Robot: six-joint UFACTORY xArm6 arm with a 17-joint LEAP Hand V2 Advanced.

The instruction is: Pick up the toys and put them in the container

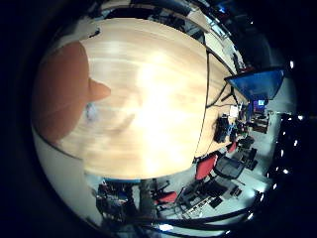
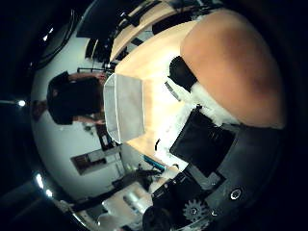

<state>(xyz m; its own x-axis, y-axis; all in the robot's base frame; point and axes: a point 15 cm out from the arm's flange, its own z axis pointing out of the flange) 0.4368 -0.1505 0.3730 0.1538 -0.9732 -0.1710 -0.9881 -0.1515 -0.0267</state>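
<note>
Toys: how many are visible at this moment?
1: a brown plush toy close against the robot hand, above the wooden table. Others may be hidden.

No readable text or labels are visible anywhere.

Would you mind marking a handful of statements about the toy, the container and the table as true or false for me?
1. An orange-brown plush toy fills much of the thumb-side view, close to the palm. True.
2. The container is a dark blue bin. False: it is a pale, whitish open box.
3. The container stands on the light wooden table. True.
4. The plush toy already lies inside the container. False: it is up by the hand, apart from the container.
5. Red chairs stand beside the table. True.
6. Several other toys are scattered across the tabletop. False: the visible wood shows none.
</note>
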